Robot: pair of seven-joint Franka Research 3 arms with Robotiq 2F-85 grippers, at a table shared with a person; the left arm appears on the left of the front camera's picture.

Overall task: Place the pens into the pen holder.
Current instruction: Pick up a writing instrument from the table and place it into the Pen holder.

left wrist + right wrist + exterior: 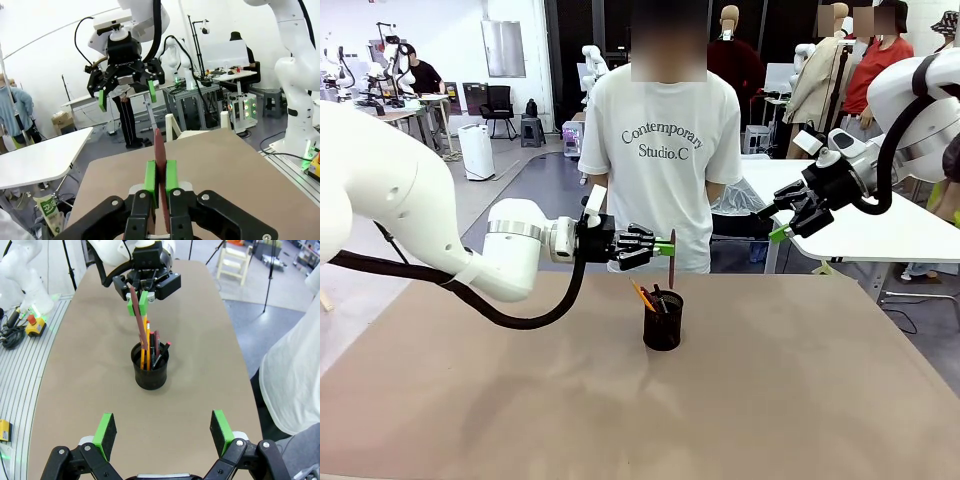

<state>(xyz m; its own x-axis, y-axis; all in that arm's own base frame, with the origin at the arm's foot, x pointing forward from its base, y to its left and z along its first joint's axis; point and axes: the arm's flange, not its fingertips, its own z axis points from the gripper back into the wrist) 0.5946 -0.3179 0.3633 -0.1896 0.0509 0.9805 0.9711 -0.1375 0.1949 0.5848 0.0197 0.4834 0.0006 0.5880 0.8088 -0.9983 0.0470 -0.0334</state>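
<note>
Left gripper (665, 247) is clamped on the reddish-brown pen (672, 258), green pads (150, 176) pressed to both sides of the shaft; in the front view the pen stands near upright, just above and slightly right of the holder (663, 320); in the right wrist view its lower end reaches down to the holder's rim among the other pens. The holder, a black mesh cup, stands on the table (820, 400) near the middle, closer to the far edge; inside it lean the yellow-orange pencil (143, 347) and the black marker (161, 352) with its pink-red end up. Right gripper (790, 222) hangs high above the table's right part, well apart from the holder, jaws spread wide, nothing between them. A person (663, 140) in a white printed T-shirt stands at the far edge, behind the holder.
</note>
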